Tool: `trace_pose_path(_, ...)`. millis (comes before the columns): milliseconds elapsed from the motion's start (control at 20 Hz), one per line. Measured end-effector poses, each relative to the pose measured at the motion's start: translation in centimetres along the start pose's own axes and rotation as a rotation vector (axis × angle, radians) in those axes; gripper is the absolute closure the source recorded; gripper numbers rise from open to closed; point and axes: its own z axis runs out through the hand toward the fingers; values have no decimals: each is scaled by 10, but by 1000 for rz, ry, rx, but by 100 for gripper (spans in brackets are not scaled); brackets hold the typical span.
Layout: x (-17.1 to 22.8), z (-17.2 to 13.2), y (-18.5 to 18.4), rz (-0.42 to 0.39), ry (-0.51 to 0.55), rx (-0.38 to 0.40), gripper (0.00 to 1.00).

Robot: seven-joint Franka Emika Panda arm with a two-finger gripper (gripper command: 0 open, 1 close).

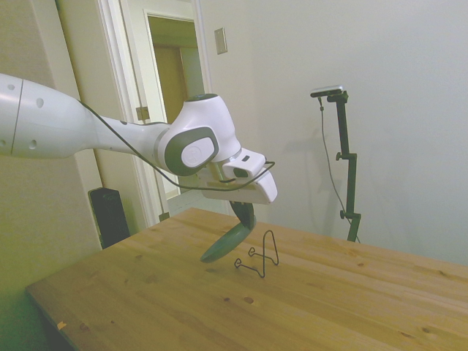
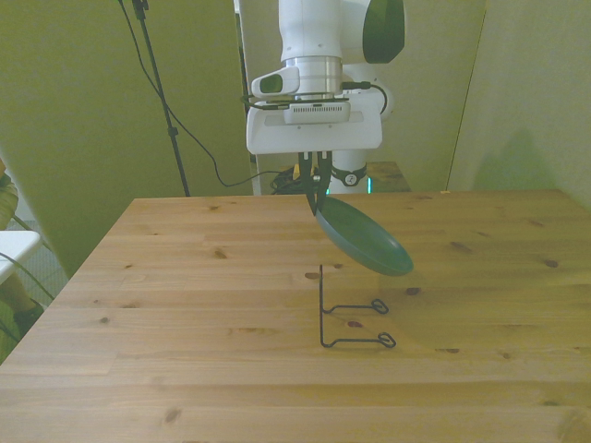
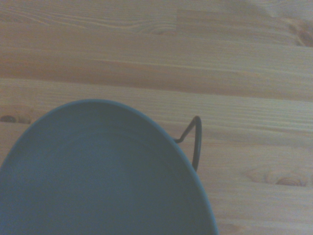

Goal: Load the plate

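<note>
The dark green plate [image 2: 365,238] hangs tilted in the air, held by its upper rim in my gripper [image 2: 317,196], which is shut on it. It slopes down toward the front view's right, above the small black wire stand [image 2: 343,314] on the wooden table [image 2: 185,305]. In the side view the plate [image 1: 228,240] hangs below the gripper [image 1: 241,208], just left of the wire stand [image 1: 262,254] and apart from it. The wrist view shows the plate [image 3: 98,176] filling the near field, with the stand's upright loop [image 3: 194,139] beyond its rim.
The table's edges [image 1: 44,296] are near in the side view. A wall and a doorway [image 1: 172,80] stand behind the arm. A white object [image 2: 11,254] sits off the table at the front view's left.
</note>
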Motion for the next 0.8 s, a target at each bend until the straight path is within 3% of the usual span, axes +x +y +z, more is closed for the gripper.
trace_pose_path(350, 8, -18, -10, -8, 21, 10, 100)
trace_pose_path(800, 14, -18, -11, -4, 44, -23, 100)
